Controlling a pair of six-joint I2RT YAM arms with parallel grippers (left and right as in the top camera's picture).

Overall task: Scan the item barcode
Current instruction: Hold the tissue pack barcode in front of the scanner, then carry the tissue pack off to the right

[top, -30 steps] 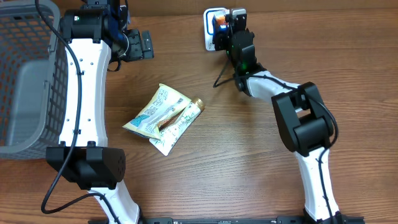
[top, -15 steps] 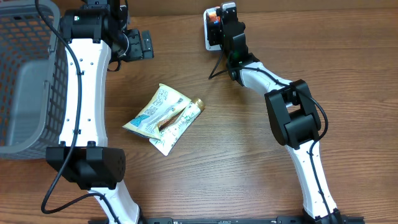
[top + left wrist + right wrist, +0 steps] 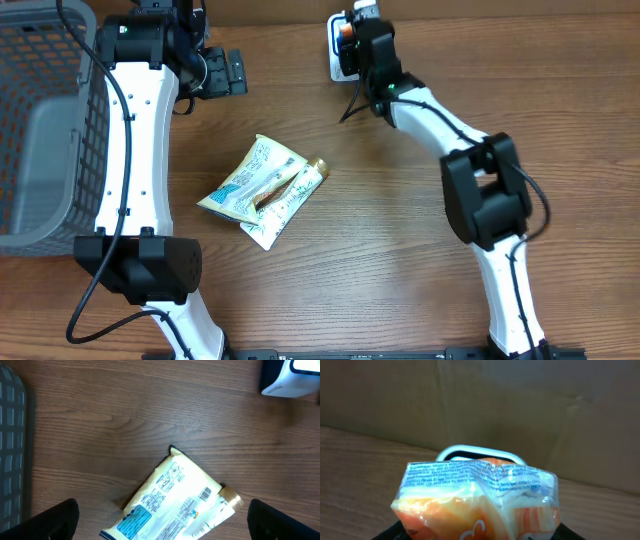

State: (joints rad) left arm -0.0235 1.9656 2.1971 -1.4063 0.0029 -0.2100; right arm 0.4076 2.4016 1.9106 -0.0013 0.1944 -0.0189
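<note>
One orange packet (image 3: 475,495) sits clamped in the right pincer (image 3: 480,532), lifted at the counter's (image 3: 400,260) far edge in front of the white-rimmed scanner (image 3: 475,451), presumably so its barcode meets the window; whether the code itself faces that way I cannot tell, the wrapper being crumpled. The left pincer (image 3: 225,72) hangs wide open and empty near the grey basket (image 3: 40,120), well apart from the pouches (image 3: 262,190) lying mid-counter, leaving the scan unobstructed.

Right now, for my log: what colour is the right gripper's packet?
The packet is orange and white, clear at top; clearest in right wrist view.
</note>
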